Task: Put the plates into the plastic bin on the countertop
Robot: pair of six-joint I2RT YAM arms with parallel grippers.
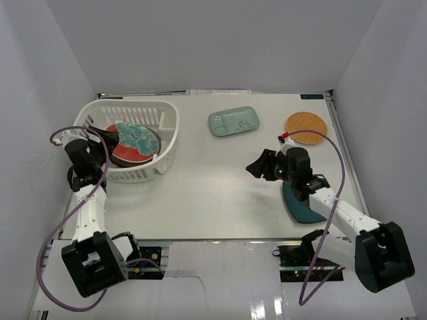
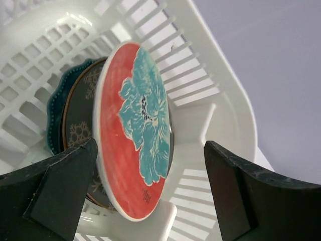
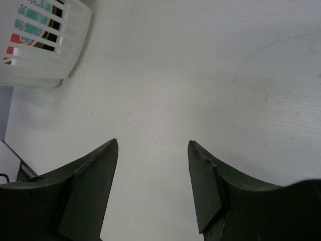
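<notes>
Dark-teal plate (image 1: 298, 208) partly beneath right arm (image 1: 341, 215)

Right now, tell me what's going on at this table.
Two arms are loading plates into the white bin. The left gripper hangs open over the floral plate, stacked on others in the bin. The right gripper is open and empty above the countertop. The green plate, orange plate and dark-teal plate lie outside it.

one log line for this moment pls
left gripper open at bin | floral plate topmost in bin | right gripper open over table | green plate, orange plate, teal plate on table
</notes>
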